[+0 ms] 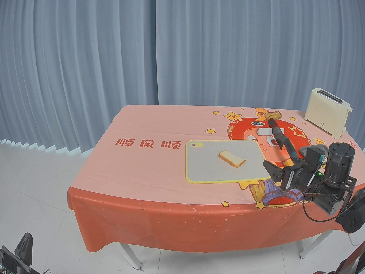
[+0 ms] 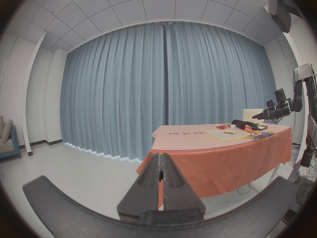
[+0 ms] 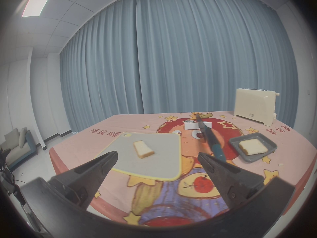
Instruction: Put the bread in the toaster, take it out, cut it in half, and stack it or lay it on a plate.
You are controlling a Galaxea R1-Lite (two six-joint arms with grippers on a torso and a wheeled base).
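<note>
A piece of bread [image 1: 232, 158] [image 3: 143, 148] lies on the grey, yellow-edged cutting board [image 1: 205, 168] [image 3: 161, 162]. A second piece of bread [image 3: 252, 146] rests on a grey plate [image 3: 269, 142]. The cream toaster [image 1: 327, 112] [image 3: 256, 106] stands at the table's far right corner. A dark knife [image 1: 281, 137] [image 3: 209, 138] lies between board and plate. My right gripper [image 1: 270, 169] [image 3: 157, 162] is open above the table's near right edge, just right of the board, holding nothing. My left gripper [image 2: 161, 169] [image 1: 23, 248] is shut and empty, low and far left of the table.
The orange tablecloth [image 1: 152, 172] [image 2: 204, 162] with a cartoon print covers the whole table. Blue curtains [image 1: 152, 39] hang behind it. The table's left half is bare cloth. White floor [image 1: 34, 195] lies to the left.
</note>
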